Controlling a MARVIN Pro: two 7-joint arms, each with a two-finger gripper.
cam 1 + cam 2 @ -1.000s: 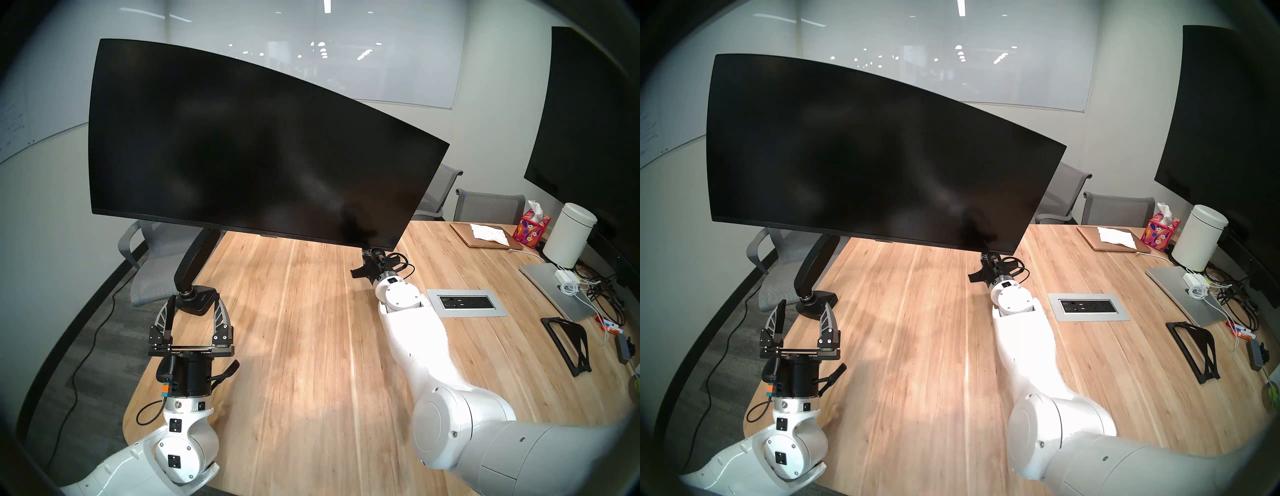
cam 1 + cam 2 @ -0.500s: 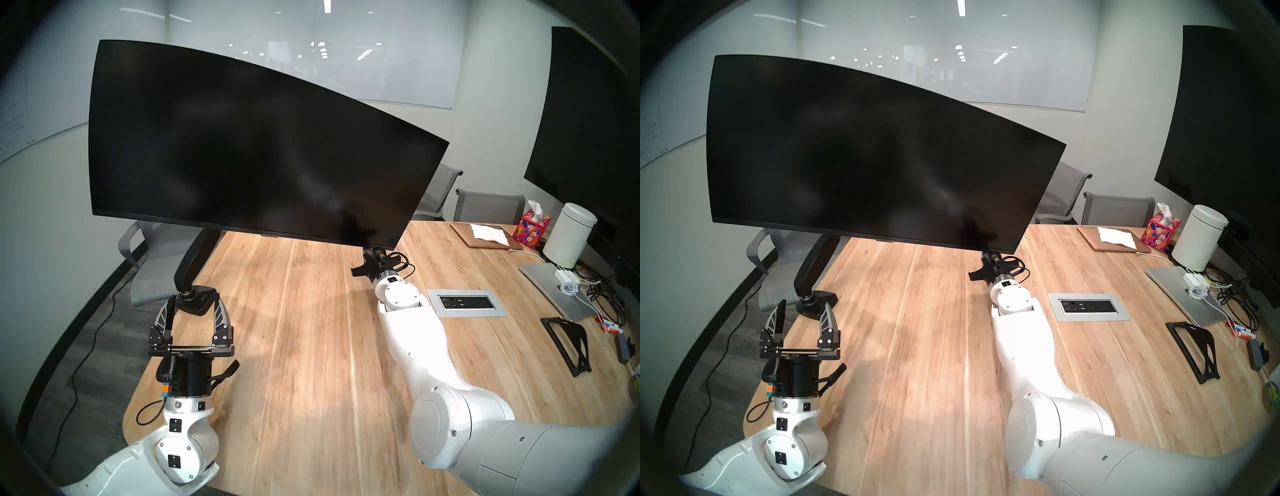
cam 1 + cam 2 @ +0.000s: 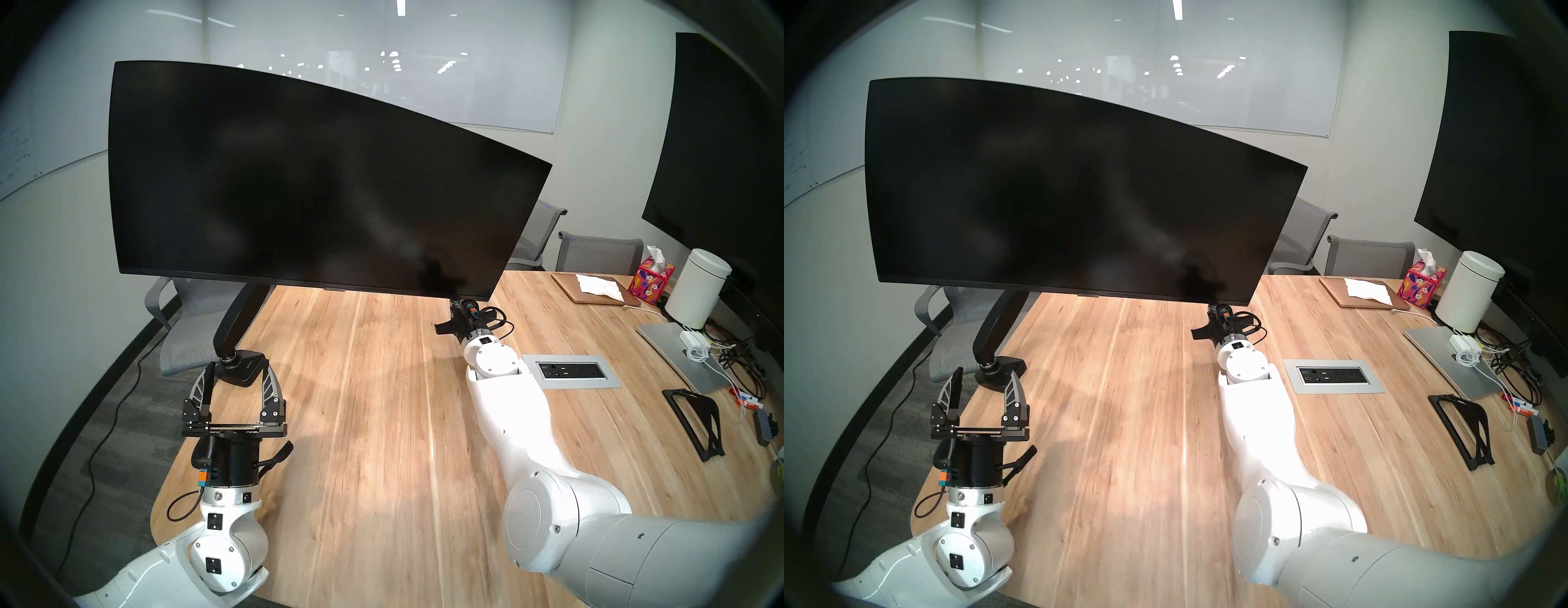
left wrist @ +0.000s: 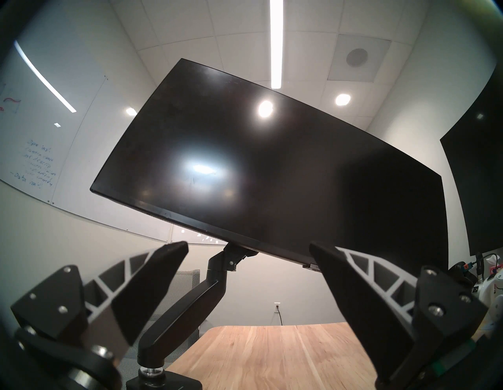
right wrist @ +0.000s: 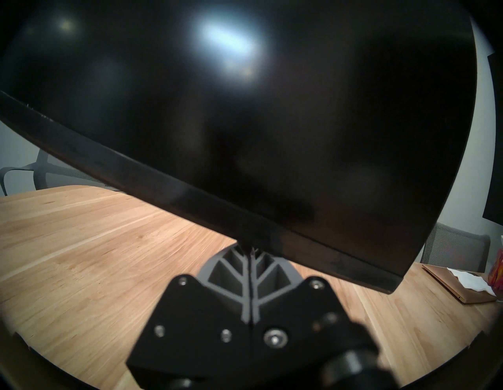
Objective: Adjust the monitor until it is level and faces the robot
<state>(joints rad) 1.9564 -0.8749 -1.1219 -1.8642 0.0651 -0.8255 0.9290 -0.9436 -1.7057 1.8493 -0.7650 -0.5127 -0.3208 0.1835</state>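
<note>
On the left wall a whiteboard (image 4: 35,160) is seen with blue handwriting, too faint to be read. The left gripper (image 3: 236,380) is held spread wide above the wooden table (image 3: 382,424), just in front of the monitor's small base (image 3: 244,368); nothing is between its fingers. The monitor (image 3: 314,187) is carried above the table on its black arm (image 3: 237,322), its left end higher than its right. Under the lower right corner the right gripper (image 5: 250,252) is pressed together, its tips against the bottom edge. A floral tissue box (image 3: 651,280) stands far right; no label can be read.
</note>
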